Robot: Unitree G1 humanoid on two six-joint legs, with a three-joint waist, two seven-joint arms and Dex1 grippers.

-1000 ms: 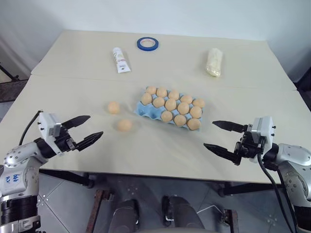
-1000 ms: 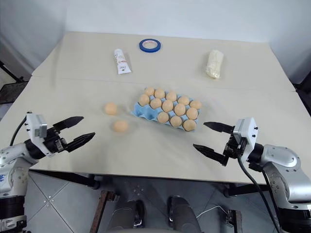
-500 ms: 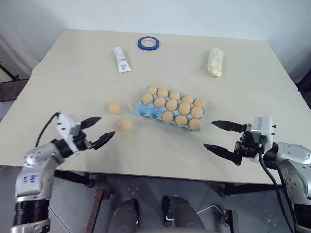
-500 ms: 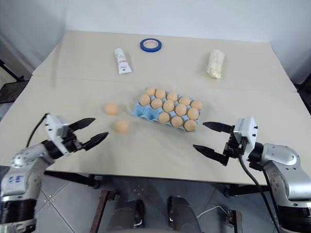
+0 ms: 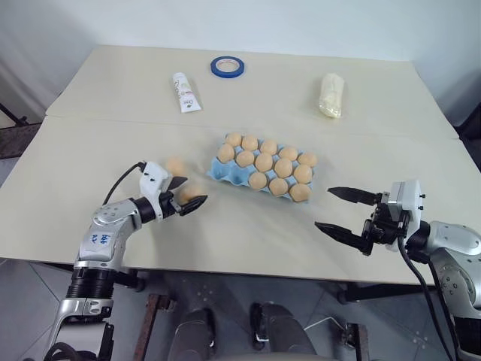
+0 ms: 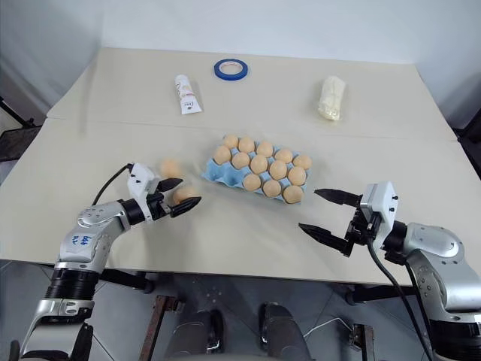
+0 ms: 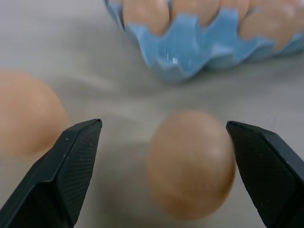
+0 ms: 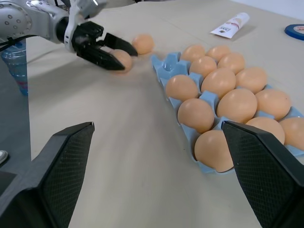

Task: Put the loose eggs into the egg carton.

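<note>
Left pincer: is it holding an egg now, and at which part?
Nothing is held. The left pincer stands open around a loose egg, fingers apart from it.

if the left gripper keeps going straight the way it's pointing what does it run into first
Most likely the nearer loose egg, which sits between the open fingers of the left gripper. Beyond it lies the egg carton. Contact isn't clear yet.

2 loose eggs beside light blue egg carton, 13 eggs inside.
</note>
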